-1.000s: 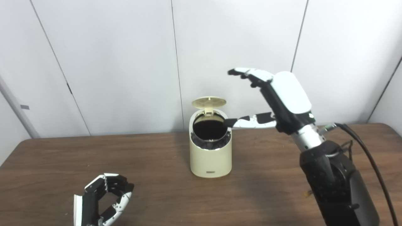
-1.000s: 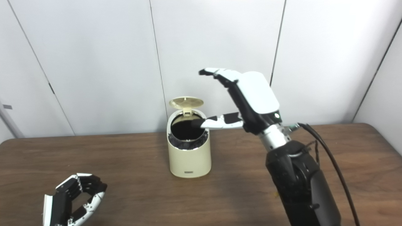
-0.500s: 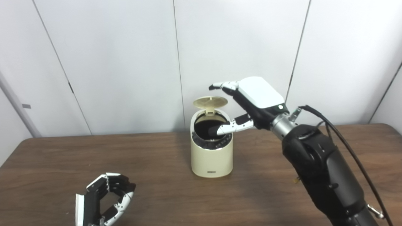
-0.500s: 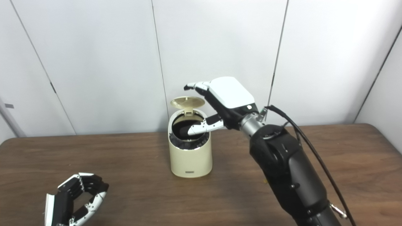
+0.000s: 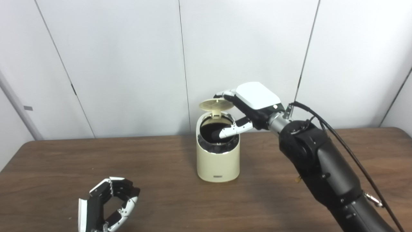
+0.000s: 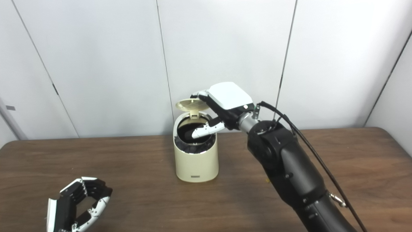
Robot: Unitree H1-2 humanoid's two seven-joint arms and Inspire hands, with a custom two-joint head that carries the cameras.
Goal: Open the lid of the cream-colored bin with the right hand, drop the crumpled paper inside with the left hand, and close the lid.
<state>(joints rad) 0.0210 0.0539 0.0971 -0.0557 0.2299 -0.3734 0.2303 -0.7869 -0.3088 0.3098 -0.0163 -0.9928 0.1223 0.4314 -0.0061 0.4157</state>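
The cream-colored bin (image 5: 218, 164) stands mid-table with its round lid (image 5: 216, 104) tipped up on the rear hinge, leaving the dark inside exposed. My right hand (image 5: 254, 100) is open and reaches in from the right. Its fingers (image 5: 225, 94) rest at the lid's upper right edge, and its thumb (image 5: 232, 130) stretches out over the opening. My left hand (image 5: 107, 206) lies low at the front left of the table, fingers loosely curled around an empty hollow. No crumpled paper is in sight in either view.
The brown wooden table (image 5: 161, 180) runs to the white panelled wall (image 5: 128, 64) just behind the bin. A black cable (image 5: 347, 141) hangs along my right forearm.
My right hand has come down and to the left, from high above the bin to the raised lid's edge, with the thumb now over the opening. The left hand has stayed put.
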